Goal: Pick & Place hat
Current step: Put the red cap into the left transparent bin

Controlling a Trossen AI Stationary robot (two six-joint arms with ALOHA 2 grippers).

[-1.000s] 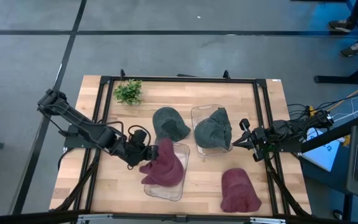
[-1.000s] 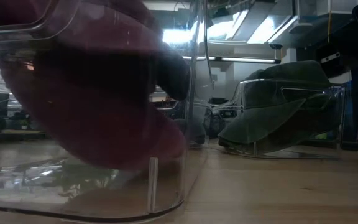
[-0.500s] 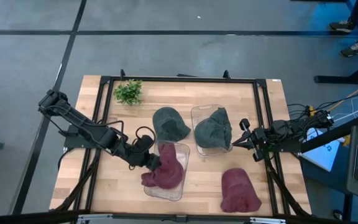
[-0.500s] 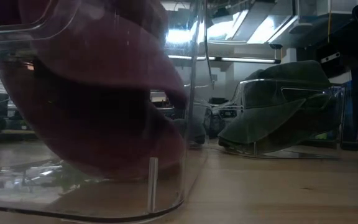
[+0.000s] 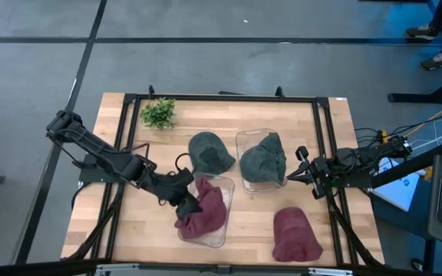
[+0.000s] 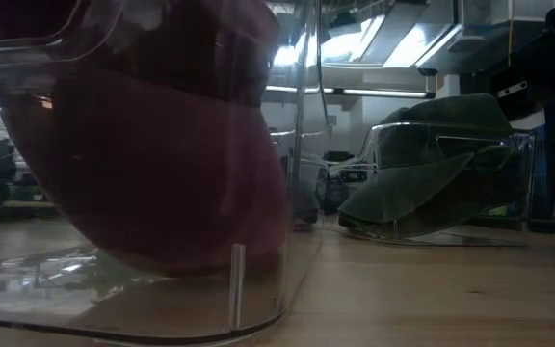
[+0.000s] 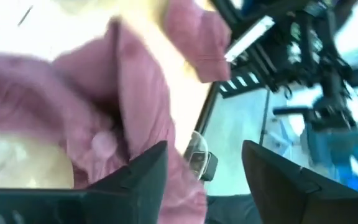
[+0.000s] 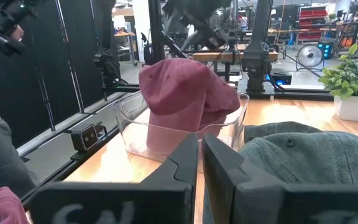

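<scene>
Wooden table [image 5: 129,230]: pale planks filling the middle of the high view, framed by a black rail; everything I work with lies on it.

Clear bin [image 5: 219,230]: lower centre of the high view, just below the loose dark green hat; I judge it the drop spot, since its walls would keep a floppy cap from sliding off.

Second clear bin [image 5: 244,139]: centre right, already holding a grey-green hat [image 5: 263,159], so that pairing looks done.

Maroon hat [image 5: 206,211]: the one I am placing; it sits bunched inside the lower bin, and the low view shows its bulk sagging close to the bin floor.

Second maroon hat [image 5: 294,236]: lower right on bare wood, apart from both bins, probably waiting its turn.

Dark green hat [image 5: 209,152]: loose on the wood, centre, just above my bin.

Plant [image 5: 158,113]: upper left corner of the table, well clear.

My left gripper [image 5: 190,201]: at the bin's left edge, against the maroon cloth. My wrist view shows the two fingers spread apart with fabric just ahead of them, not pinched, so I judge the grip released.

My right gripper [image 5: 299,172]: centre right beside the filled bin, fingers pressed together on nothing, waiting.
</scene>
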